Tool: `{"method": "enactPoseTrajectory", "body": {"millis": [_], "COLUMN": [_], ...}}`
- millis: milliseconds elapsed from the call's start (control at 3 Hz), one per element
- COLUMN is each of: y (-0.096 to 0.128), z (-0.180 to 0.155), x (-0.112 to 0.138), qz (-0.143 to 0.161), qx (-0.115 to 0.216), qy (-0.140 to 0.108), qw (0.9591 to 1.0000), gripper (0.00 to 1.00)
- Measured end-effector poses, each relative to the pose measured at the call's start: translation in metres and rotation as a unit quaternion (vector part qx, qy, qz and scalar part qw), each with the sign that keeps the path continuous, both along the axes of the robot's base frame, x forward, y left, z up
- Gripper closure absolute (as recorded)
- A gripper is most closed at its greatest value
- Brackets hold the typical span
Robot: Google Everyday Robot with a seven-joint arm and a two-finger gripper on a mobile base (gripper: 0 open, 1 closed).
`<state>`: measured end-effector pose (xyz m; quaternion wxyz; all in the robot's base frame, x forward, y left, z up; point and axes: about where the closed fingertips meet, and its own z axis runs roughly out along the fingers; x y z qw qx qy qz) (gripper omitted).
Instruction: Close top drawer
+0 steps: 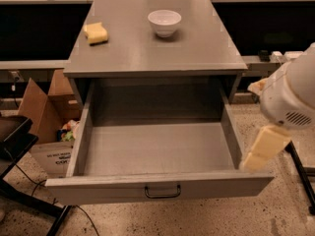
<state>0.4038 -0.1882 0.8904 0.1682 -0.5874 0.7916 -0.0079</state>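
Wide grey metal top drawer stands pulled far out | cream gripper hangs just beside its right front corner, released | best: press near the centred dark loop handle, push straight in, evenly.

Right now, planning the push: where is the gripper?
In the camera view, the gripper hangs at the picture's right, just outside the open top drawer's front right corner, away from its handle.
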Motion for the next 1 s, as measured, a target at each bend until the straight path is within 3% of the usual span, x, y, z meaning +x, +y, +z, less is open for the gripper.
{"method": "enactPoseTrajectory", "body": {"millis": [333, 1000], "y": [0.014, 0.036], "z": [-0.054, -0.171], "x": [-0.025, -0.094], "qz": [-0.004, -0.002], "qx": [0.000, -0.051], "qy": [0.012, 0.074], "qw": [0.9999, 0.9960], "gripper": [0.25, 0.72]}}
